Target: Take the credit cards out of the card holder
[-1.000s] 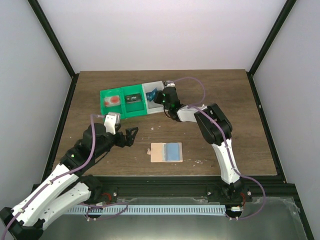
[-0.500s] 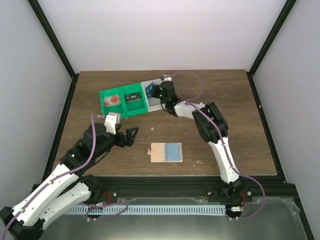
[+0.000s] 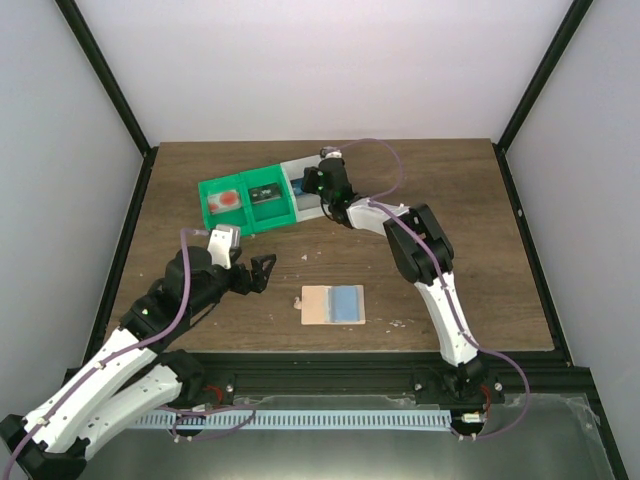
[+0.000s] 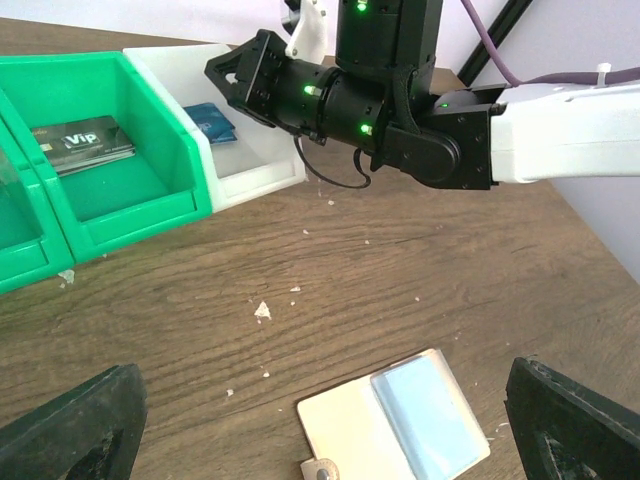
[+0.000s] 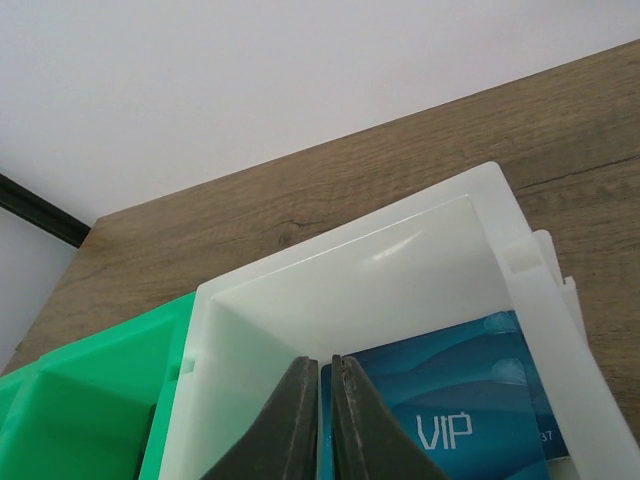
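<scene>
The tan card holder [image 3: 318,305] lies open on the table with a light blue credit card [image 3: 347,303] in its right half. In the left wrist view the holder [image 4: 350,430] and card [image 4: 428,420] sit just ahead of my left gripper [image 4: 322,372], which stands wide open above them. From above, that gripper [image 3: 262,272] hangs to the left of the holder. My right gripper [image 3: 308,183] reaches into the white bin [image 3: 303,207] at the back. Its jaws [image 5: 325,365] are shut to a hairline. A dark blue VIP card [image 5: 470,400] lies in the bin right beside them.
Green bins [image 3: 245,200] adjoin the white bin on its left; one holds a black VIP card [image 4: 80,145], another a red item [image 3: 228,200]. The right arm stretches across the back of the table. Small white crumbs dot the wood near the holder.
My right gripper has moved left and back over the white bin, and the dark blue card now lies in it. The left arm and the holder have not moved.
</scene>
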Tool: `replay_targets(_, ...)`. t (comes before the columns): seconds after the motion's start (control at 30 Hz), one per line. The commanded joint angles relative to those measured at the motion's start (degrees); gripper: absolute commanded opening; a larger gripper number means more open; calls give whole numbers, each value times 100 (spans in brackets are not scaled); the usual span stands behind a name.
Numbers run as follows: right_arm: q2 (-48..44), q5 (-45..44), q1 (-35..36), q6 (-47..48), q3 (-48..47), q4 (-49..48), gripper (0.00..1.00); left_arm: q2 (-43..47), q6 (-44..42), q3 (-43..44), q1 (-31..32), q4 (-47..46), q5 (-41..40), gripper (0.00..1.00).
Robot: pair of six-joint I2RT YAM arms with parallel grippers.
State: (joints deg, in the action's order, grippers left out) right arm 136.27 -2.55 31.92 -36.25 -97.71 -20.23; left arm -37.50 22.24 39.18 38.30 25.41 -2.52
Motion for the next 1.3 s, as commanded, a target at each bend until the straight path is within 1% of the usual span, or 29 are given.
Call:
replay_targets(0.0,280,-7,-48,137,-186,413,7,24,-62,-51,29,-89,-25,100)
replay_targets(0.2,243,79,-52,321,-397,471,7,7,-71,-53,33,-89,-20,100)
replay_targets(0.33,141,333,-50,460,-603,687,10,-2,-61,-56,28,-89,-41,100)
replay_targets(0.53,-311,818,-52,539,-452,817,16,-47,-54,-51,33,-80,-97,100)
replay_targets(0.63,-662,1028,-55,582,-158,981,21,-80,-49,-42,30,-71,-130,100)
replay_targets(0.8,-1647,1477,-51,729,954,895,28,-150,-14,-50,35,-59,-207,100)
replay_targets(0.9,-2282,1703,-47,909,1563,1159,36,-189,8,-60,30,-61,-242,100)
replay_targets(1.0,-2933,1848,-46,1016,2179,1513,47,-247,25,-23,31,-49,-235,100)
replay_targets(1.07,-3447,1977,-46,1110,2587,1695,57,-230,70,-27,30,-100,-261,100)
replay_targets(1.13,-3905,1986,-48,1143,2999,1872,70,-190,131,-41,24,-179,-312,100)
replay_targets(1.17,-4160,1983,-46,1165,3212,1924,79,-170,146,-42,27,-205,-349,100)
replay_targets(1.2,-4397,1974,-46,1195,3398,1987,95,-144,161,-42,25,-222,-385,100)
replay_targets(1.23,-4632,1933,-46,1225,3628,2074,99,-113,185,-32,26,-232,-445,100)
replay_targets(1.27,-4877,1886,-46,1233,3780,2179,100,-71,237,-25,20,-260,-505,100)
